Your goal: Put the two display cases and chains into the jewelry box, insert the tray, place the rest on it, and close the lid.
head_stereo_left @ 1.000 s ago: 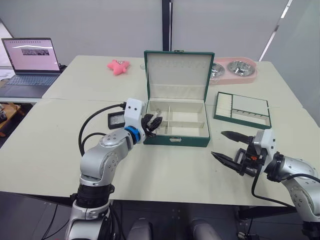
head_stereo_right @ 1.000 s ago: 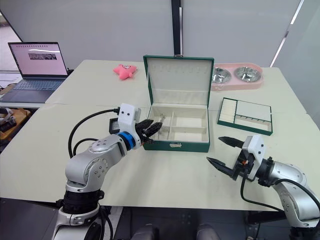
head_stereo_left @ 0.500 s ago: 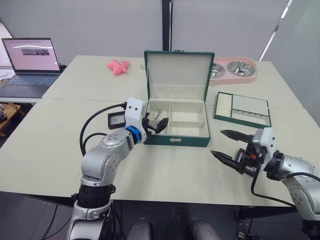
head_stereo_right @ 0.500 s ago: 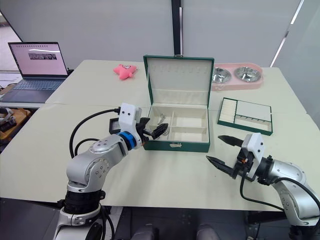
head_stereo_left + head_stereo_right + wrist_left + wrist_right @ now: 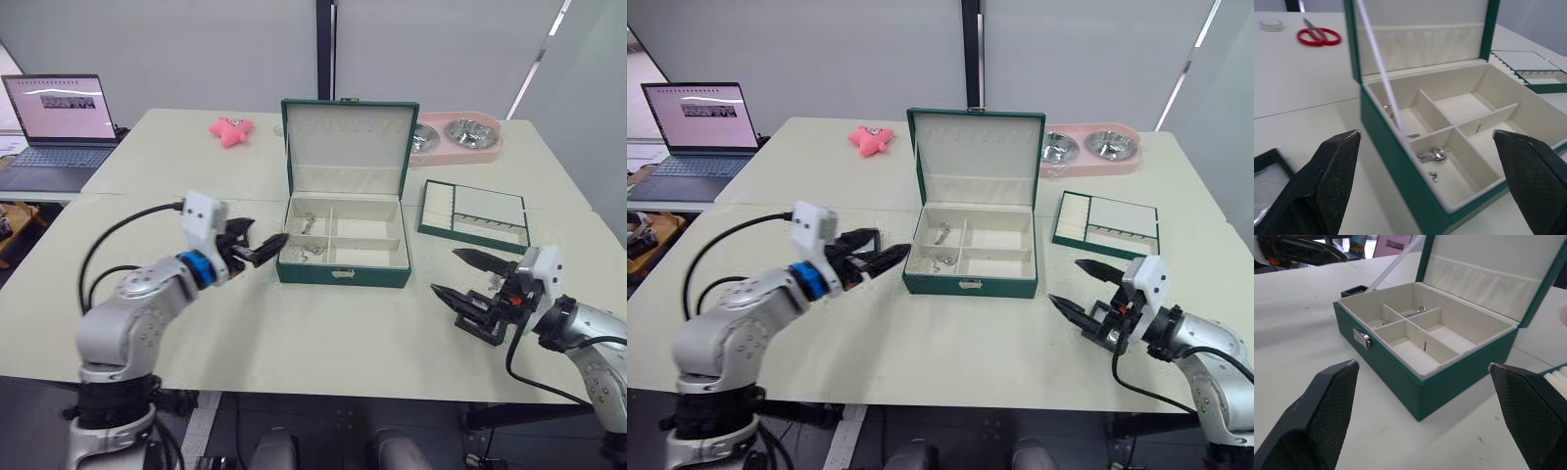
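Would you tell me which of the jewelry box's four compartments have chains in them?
The two compartments on the robot's left of the jewelry box hold chains; the two on its right hold none.

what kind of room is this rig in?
Likely an office or lab test space: plain pale tables, an open laptop at the side, grey partition walls, and mixed props such as pet bowls.

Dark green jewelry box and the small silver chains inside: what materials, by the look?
Dark green jewelry box: looks like a textured leatherette wrap, matte, with cream fabric-like lining and a shiny metal front clasp. Small silver chains: bright glints suggest polished metal; the alloy cannot be told.
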Action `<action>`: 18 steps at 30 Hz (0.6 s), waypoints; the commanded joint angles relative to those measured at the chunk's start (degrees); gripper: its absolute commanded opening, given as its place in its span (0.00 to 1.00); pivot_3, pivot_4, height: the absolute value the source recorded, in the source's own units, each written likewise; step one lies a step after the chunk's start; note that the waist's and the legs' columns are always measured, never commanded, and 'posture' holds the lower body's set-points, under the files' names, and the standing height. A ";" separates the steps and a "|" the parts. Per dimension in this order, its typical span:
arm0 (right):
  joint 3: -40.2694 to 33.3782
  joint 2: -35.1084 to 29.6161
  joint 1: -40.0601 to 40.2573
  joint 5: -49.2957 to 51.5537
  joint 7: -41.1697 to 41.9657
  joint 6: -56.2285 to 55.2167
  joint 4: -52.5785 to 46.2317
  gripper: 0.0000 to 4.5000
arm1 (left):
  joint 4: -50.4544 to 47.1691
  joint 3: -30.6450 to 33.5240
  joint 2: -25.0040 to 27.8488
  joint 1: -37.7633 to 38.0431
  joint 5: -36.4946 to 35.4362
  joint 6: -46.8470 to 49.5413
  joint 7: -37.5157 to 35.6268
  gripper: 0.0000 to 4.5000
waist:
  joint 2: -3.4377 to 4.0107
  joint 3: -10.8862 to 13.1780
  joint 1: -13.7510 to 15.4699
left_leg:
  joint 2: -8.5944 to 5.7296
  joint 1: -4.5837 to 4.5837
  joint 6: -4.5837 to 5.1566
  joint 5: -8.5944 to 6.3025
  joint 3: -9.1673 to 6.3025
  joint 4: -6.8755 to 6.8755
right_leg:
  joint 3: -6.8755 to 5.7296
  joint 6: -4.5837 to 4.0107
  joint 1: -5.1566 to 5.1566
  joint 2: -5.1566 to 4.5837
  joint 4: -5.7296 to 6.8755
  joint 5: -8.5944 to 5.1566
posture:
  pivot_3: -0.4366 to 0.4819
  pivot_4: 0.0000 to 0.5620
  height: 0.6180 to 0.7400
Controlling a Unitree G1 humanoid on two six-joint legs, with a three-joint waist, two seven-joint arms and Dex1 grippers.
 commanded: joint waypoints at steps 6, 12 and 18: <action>-7.97 -0.63 1.01 -0.40 -1.62 -2.91 6.54 1.00 | 9.04 12.47 7.85 8.56 2.56 -9.67 -2.49 0.99 | 0.01 0.02 -0.09 | 0.02 0.01 0.01 -0.01 0.01 -0.02 | 0.02 0.00 -0.02 -0.01 0.00 0.00 | 0.48 0.27 1.00; -10.16 -1.10 1.22 -1.98 -0.90 -5.40 13.67 1.00 | 16.22 17.35 7.88 12.72 5.58 -16.52 0.40 0.99 | -0.01 0.04 -0.11 | 0.02 0.00 0.02 -0.01 0.02 -0.02 | 0.03 0.00 -0.03 -0.01 0.00 0.00 | 0.48 0.27 1.00; -12.00 -1.09 0.64 -3.33 -1.24 -9.15 21.17 1.00 | 20.92 19.37 7.45 15.77 7.48 -21.57 2.24 0.99 | 0.00 0.05 -0.13 | 0.03 0.01 0.02 -0.01 0.05 -0.03 | 0.04 0.00 -0.06 -0.02 0.03 0.00 | 0.48 0.27 1.00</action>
